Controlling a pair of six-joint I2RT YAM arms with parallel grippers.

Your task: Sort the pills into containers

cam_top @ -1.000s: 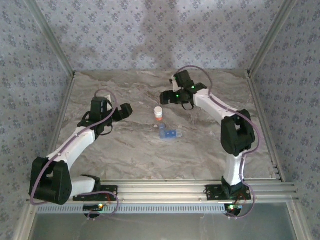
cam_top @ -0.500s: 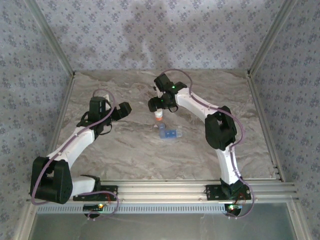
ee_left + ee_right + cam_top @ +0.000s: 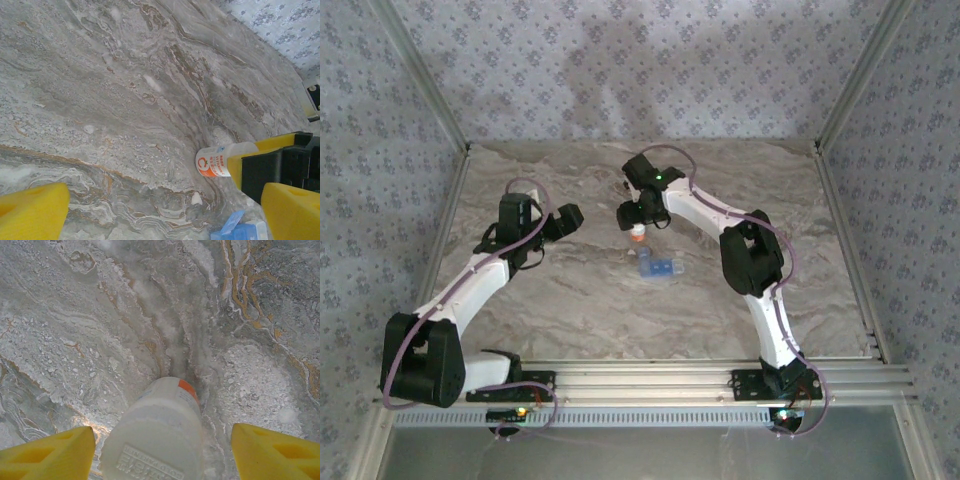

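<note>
marbled tabletop (image 3: 570,300): my right gripper (image 3: 162,440) hangs with fingers apart astride the upright white-and-orange bottle (image 3: 214,161), far nearer than the left gripper (image 3: 160,215), also spread wide.

walls (image 3: 620,70): floral wallpaper | table (image 3: 580,300): grey marble | frame (image 3: 670,378): aluminium rails

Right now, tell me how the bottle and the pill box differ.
The bottle is a white-and-orange cylinder standing upright; the pill box is a translucent blue strip lying flat. The bottle sits inside the open right gripper; the pill box lies apart, nearer the arm bases. Both rest on the table.
</note>
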